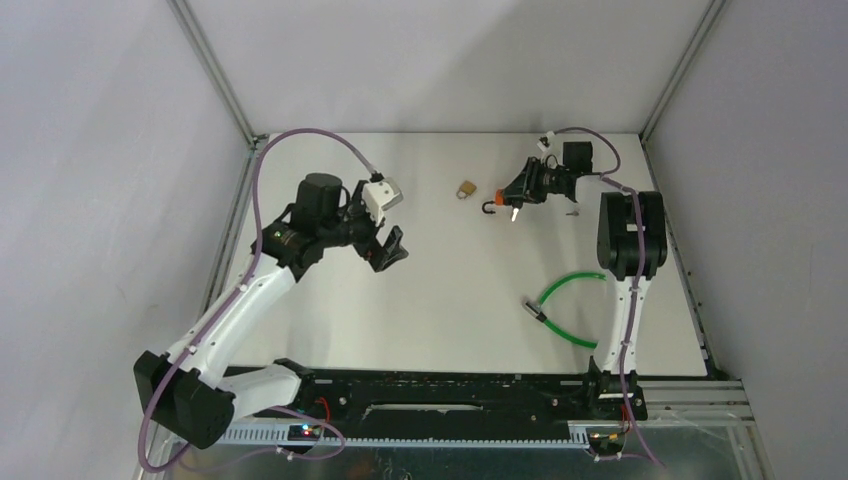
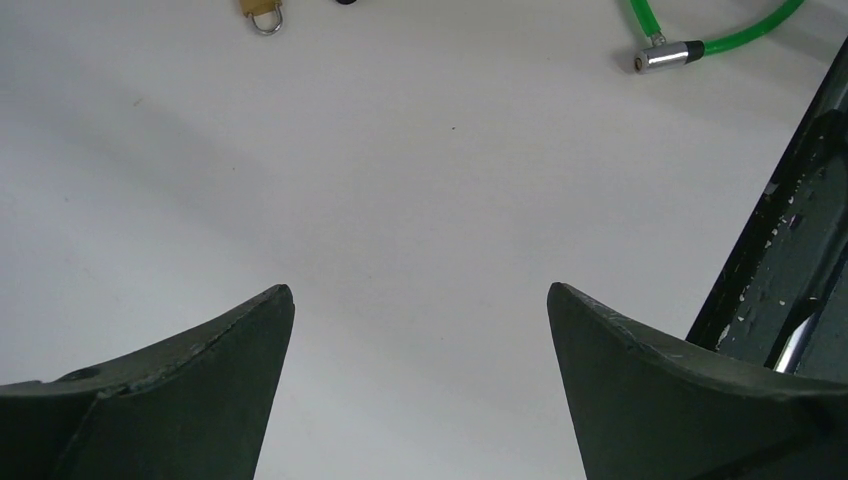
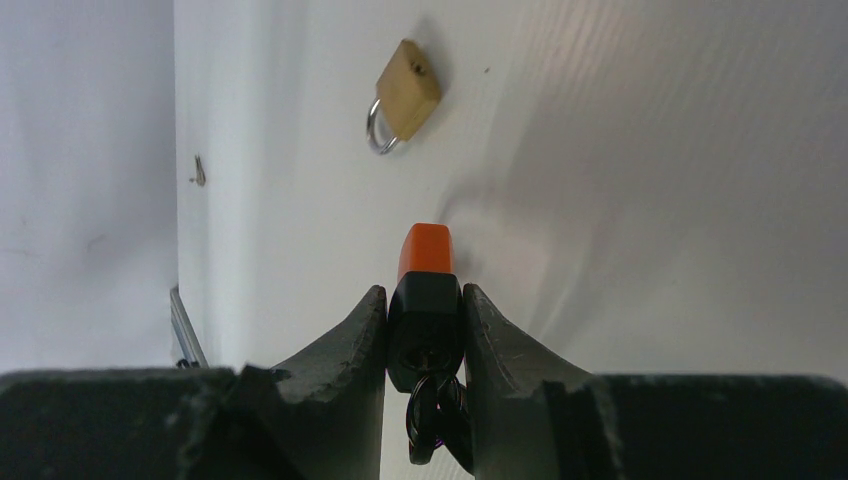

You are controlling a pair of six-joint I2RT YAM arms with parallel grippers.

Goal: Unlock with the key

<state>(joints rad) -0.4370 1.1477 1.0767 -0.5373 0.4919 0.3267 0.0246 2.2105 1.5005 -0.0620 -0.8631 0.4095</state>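
A small brass padlock [image 1: 466, 189] lies on the white table at the back centre; it also shows in the right wrist view [image 3: 405, 92] and at the top edge of the left wrist view [image 2: 262, 12]. My right gripper [image 1: 515, 195] is shut on a black padlock with an orange part [image 3: 425, 252] sticking out ahead and a dark ring hanging behind. It points at the brass padlock from the right, a short gap away. My left gripper [image 1: 388, 250] is open and empty above bare table, left of the padlock, and also shows in its wrist view [image 2: 420, 300].
A green cable lock [image 1: 565, 300] with a silver end [image 1: 535, 308] lies at the right front, also in the left wrist view [image 2: 720, 35]. A small metal bit [image 1: 572, 211] lies near the right arm. Grey walls enclose the table on three sides.
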